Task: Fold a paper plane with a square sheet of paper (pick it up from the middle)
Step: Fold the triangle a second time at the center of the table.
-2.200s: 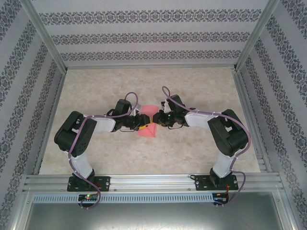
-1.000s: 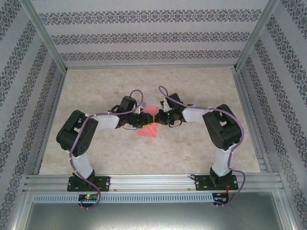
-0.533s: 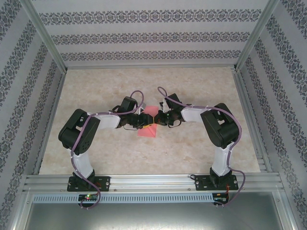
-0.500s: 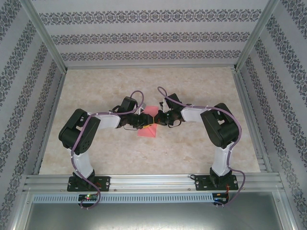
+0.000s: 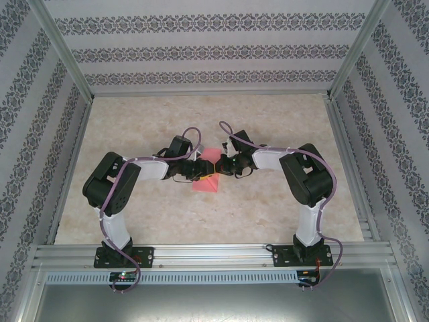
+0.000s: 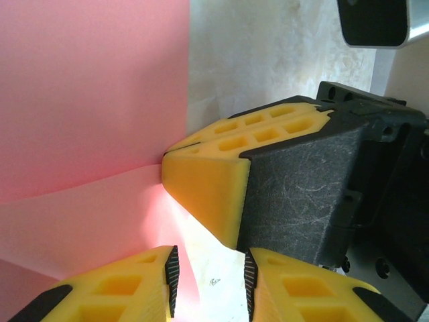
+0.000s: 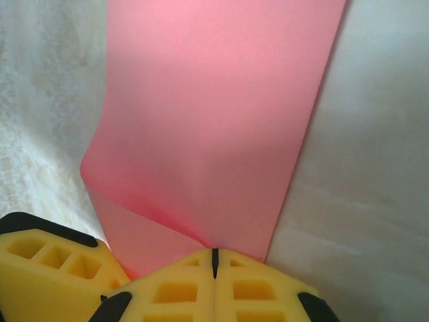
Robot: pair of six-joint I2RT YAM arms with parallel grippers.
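Two grippers sit closer together than two seconds back, over the square sheet of paper (image 5: pixel 207 183) at mid-frame | right gripper (image 7: pixel 214 258) clenched, seemingly pinching its raised edge | left gripper (image 6: pixel 211 282) parted, grasping nothing | your fold looks under way.

Paper (image 5: pixel 206 184) lies on table (image 5: pixel 268 215), centre. L gripper (image 5: pixel 200 170) sits over its left part, R gripper (image 5: pixel 218 165) over right.

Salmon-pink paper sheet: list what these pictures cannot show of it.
- Top view: salmon-pink paper sheet, small, middle under the left gripper and right gripper.
- Left wrist view: frame edges cut it off.
- Right wrist view: the shut fingers hide how many layers they pinch.
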